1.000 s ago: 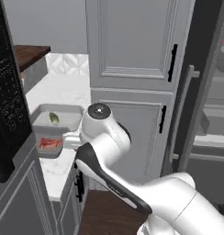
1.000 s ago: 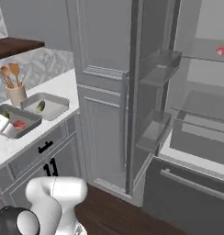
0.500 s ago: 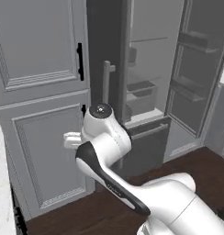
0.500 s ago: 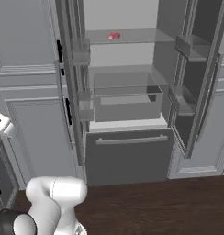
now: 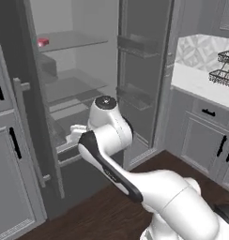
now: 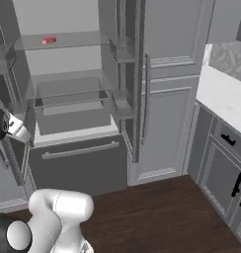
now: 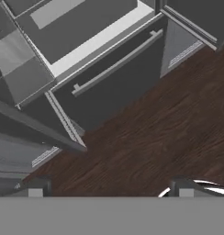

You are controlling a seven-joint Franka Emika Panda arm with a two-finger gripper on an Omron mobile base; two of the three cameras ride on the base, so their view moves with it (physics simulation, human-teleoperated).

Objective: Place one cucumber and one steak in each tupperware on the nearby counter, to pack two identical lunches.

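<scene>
The hand (image 7: 109,190) is spread wide and empty, above the wooden floor (image 7: 155,137) before the open fridge (image 6: 73,113). A steak (image 6: 49,40) lies on the fridge's top shelf. The counter (image 6: 223,94) stands right of the fridge.

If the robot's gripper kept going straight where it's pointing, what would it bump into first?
Probably the dark wooden floor in front of the open fridge. The gripper points down at it with fingers spread and nothing in between, though the fridge's bottom drawer sits close.

Base views toward fridge (image 6: 73,99); hand floorward.
</scene>
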